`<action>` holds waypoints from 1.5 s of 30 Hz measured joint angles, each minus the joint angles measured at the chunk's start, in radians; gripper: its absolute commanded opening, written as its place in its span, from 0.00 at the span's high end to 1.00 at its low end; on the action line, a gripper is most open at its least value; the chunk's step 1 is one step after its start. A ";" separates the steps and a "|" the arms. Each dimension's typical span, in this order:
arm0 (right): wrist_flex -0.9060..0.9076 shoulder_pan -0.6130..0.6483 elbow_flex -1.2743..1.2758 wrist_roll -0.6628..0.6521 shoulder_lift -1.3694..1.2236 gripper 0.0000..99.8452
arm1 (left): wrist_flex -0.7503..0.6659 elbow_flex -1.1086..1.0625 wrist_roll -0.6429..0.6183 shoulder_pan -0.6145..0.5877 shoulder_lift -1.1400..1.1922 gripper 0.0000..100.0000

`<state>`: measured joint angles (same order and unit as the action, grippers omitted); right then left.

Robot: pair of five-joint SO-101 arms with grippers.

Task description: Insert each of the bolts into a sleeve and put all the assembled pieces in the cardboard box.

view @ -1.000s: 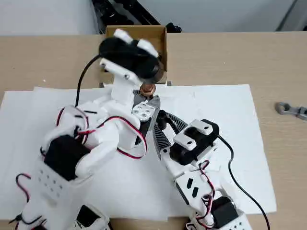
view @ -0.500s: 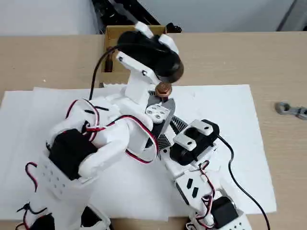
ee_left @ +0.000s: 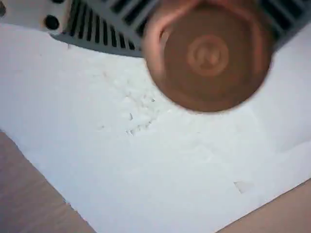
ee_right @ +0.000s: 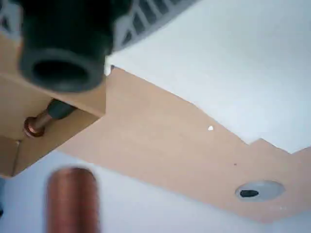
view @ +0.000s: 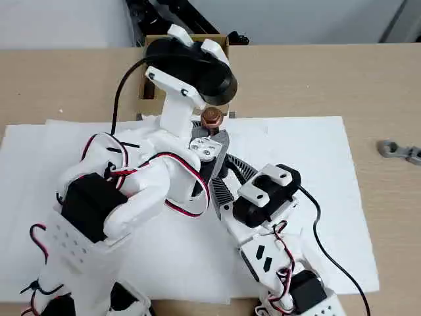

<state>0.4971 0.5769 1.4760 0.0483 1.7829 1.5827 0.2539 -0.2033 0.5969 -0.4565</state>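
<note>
My left gripper [view: 210,126] is shut on a copper bolt [view: 212,118], held just in front of the cardboard box [view: 150,47], which the left arm's wrist mostly hides. The bolt's round head [ee_left: 209,56] sits close up in the left wrist view, under the ribbed grey jaw. My right gripper [view: 222,166] is shut on a black sleeve [ee_right: 63,48], its open end facing the camera. It sits just below and to the right of the bolt. In the right wrist view the bolt [ee_right: 73,199] hangs beneath the sleeve. An assembled piece [ee_right: 46,118] lies inside the box [ee_right: 77,128].
A white paper sheet [view: 316,158] covers the middle of the wooden table. A metal wrench-like piece [view: 398,151] lies at the far right on bare wood. Dark equipment [view: 164,16] stands behind the box. A round fitting [ee_right: 255,191] is set in the tabletop.
The left arm swung right with the bolt, then came back a little to the left. The right arm and its sleeve have stayed put.
</note>
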 measured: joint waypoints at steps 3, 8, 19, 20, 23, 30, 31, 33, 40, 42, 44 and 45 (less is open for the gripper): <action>0.000 0.000 0.000 0.000 0.000 1.00 | 0.000 0.000 0.000 0.000 0.000 0.99; 0.000 0.000 0.000 0.000 0.000 1.00 | 0.000 -0.014 0.000 0.000 0.000 0.99; 0.000 0.000 0.000 0.000 0.000 1.00 | 0.000 -0.051 -0.029 0.000 0.000 0.99; 0.000 0.000 0.000 0.000 0.000 1.00 | -0.003 -0.063 -0.029 0.000 0.000 0.99; 0.000 0.000 0.000 0.000 0.000 1.00 | -0.020 -0.087 -0.031 0.000 0.000 0.99; 0.000 0.000 0.000 0.000 0.000 1.00 | -0.028 -0.094 -0.054 0.000 0.000 0.99; 0.000 0.000 0.000 0.000 0.000 1.00 | -0.028 -0.094 -0.054 0.000 0.000 0.99; 0.000 0.000 0.000 0.000 0.000 1.00 | -0.031 -0.094 -0.057 0.000 0.000 0.99; 0.000 -0.002 0.000 0.000 0.000 1.00 | -0.092 -0.170 -0.057 0.006 0.000 0.99; 0.000 -0.002 0.000 0.000 0.000 1.00 | -0.100 -0.175 -0.052 0.008 0.000 0.99; 0.000 -0.002 0.000 0.000 0.000 1.00 | -0.100 -0.175 -0.054 0.008 0.000 0.99; 0.000 -0.002 0.000 0.000 0.000 1.00 | -0.100 -0.175 -0.054 0.008 0.000 0.99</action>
<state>0.4971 0.5754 1.4760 0.0483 1.7829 1.4830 0.0790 -0.2570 0.6045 -0.4565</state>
